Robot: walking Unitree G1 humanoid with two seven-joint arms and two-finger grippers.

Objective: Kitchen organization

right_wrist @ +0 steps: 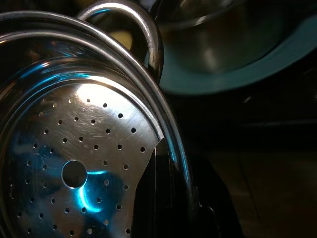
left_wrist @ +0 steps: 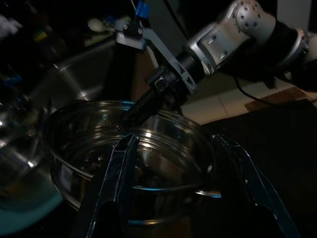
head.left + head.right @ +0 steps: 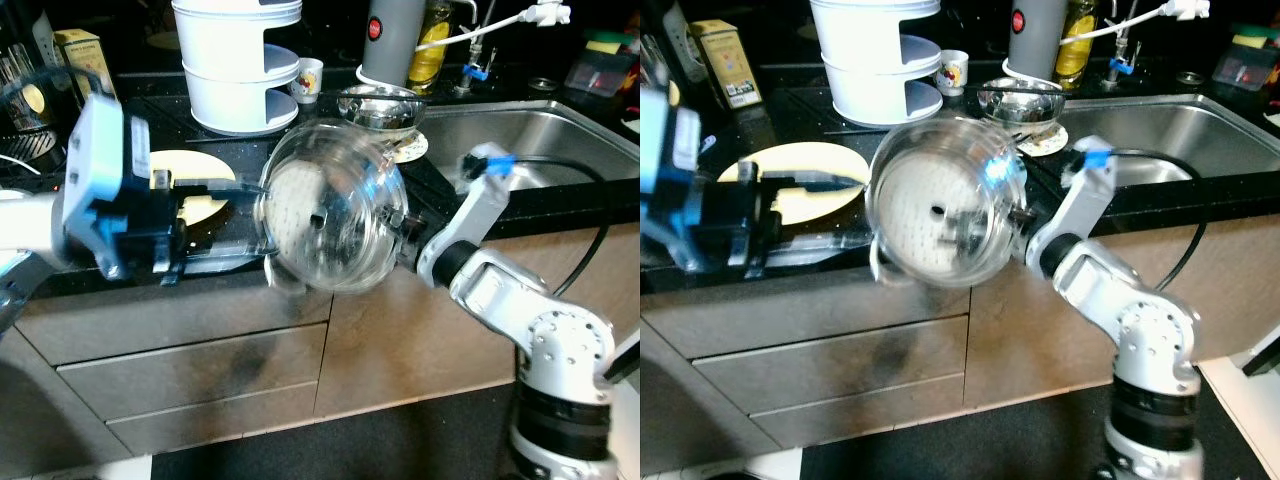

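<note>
A perforated steel steamer pot (image 3: 335, 210), tipped on its side, hangs over the counter's (image 3: 470, 195) front edge. The right gripper (image 3: 400, 235) pinches its rim by the handle; the left gripper (image 2: 178, 188) stands spread, its fingers (image 2: 116, 183) pointing at the pot's left edge. A yellow plate (image 3: 805, 175) lies behind.

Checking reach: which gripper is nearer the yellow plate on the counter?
Left. The left gripper hovers over the yellow plate; the right gripper grips the steamer pot farther right.

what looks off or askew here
The steamer pot is tipped on its side in mid-air at the counter edge, perforated base facing the camera, the right gripper pinching its rim and the left gripper open beside its left edge.
</note>
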